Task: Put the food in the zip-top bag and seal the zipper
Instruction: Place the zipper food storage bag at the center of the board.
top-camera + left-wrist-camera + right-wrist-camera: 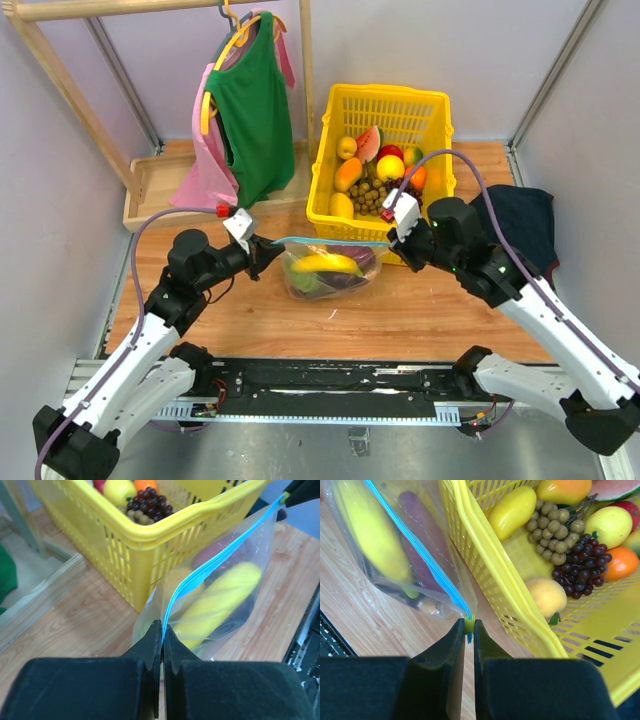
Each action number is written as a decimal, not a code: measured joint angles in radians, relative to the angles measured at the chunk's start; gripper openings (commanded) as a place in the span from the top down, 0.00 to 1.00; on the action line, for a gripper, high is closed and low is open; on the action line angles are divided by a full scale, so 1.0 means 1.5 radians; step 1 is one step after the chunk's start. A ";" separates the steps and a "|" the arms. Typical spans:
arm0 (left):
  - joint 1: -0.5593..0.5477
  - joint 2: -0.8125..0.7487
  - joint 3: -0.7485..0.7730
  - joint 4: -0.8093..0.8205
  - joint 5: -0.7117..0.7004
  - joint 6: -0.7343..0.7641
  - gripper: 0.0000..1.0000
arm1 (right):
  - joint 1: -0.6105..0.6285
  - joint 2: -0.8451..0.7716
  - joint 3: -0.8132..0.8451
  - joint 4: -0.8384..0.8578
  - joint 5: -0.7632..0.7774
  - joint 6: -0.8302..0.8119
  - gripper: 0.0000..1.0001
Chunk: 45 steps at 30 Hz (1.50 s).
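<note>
Taut btwn left fingers [150, 647] & right fingers [454, 642], each clenched on one end of its thin light-blue zipper strip [330, 241], the clear crinkly plastic zip-top bag [300, 285] w/ yellow toy banana [325, 263] inside sits just in front of yellow plastic basket [385, 92]; film looks soft, slippery & saggy, so best held by the stiffer strip.

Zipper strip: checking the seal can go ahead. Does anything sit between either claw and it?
Nothing visible. The left claw and right claw each pinch one end of the zipper, stretched taut between them.
</note>
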 measured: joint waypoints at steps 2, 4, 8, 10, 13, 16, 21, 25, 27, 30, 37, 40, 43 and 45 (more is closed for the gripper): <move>0.001 -0.006 0.000 0.007 0.031 0.001 1.00 | -0.001 -0.024 0.004 -0.009 -0.005 0.002 0.99; 0.002 -0.010 0.000 0.012 0.060 0.001 1.00 | -0.006 -0.038 0.011 -0.025 -0.011 0.003 0.99; 0.003 -0.010 -0.001 0.021 0.125 -0.001 1.00 | -0.010 -0.039 0.033 -0.067 -0.020 0.009 0.99; 0.003 -0.006 -0.001 0.021 0.158 -0.002 0.99 | -0.010 -0.034 0.044 -0.085 -0.031 0.013 0.99; 0.003 0.009 -0.001 0.021 0.169 -0.002 1.00 | -0.010 -0.012 0.054 -0.104 -0.029 0.019 0.99; 0.002 0.038 0.001 0.012 0.139 -0.007 1.00 | -0.010 0.015 0.054 -0.109 -0.007 0.022 0.99; 0.002 0.068 0.007 -0.006 0.037 -0.019 0.99 | -0.021 0.058 0.038 -0.079 0.047 0.033 0.99; -0.002 0.077 0.013 -0.013 -0.008 -0.028 0.81 | -0.038 0.069 0.016 -0.028 0.050 0.048 0.97; -0.001 0.077 0.014 -0.017 -0.028 -0.029 0.75 | -0.051 0.064 0.003 -0.017 0.063 0.049 0.92; 0.003 0.077 0.015 -0.020 -0.045 -0.033 0.65 | -0.066 0.052 -0.020 -0.014 0.074 0.050 0.82; 0.003 0.066 0.015 -0.021 -0.051 -0.040 0.41 | -0.069 0.006 -0.041 0.019 0.067 0.055 0.52; 0.003 0.047 0.015 -0.020 -0.057 -0.047 0.31 | -0.069 -0.029 -0.049 0.029 0.060 0.058 0.43; 0.003 0.016 0.015 -0.020 -0.076 -0.058 0.23 | -0.069 -0.075 -0.065 0.040 0.073 0.062 0.29; 0.003 -0.013 0.015 -0.019 -0.104 -0.071 0.18 | -0.069 -0.114 -0.080 0.051 0.092 0.067 0.22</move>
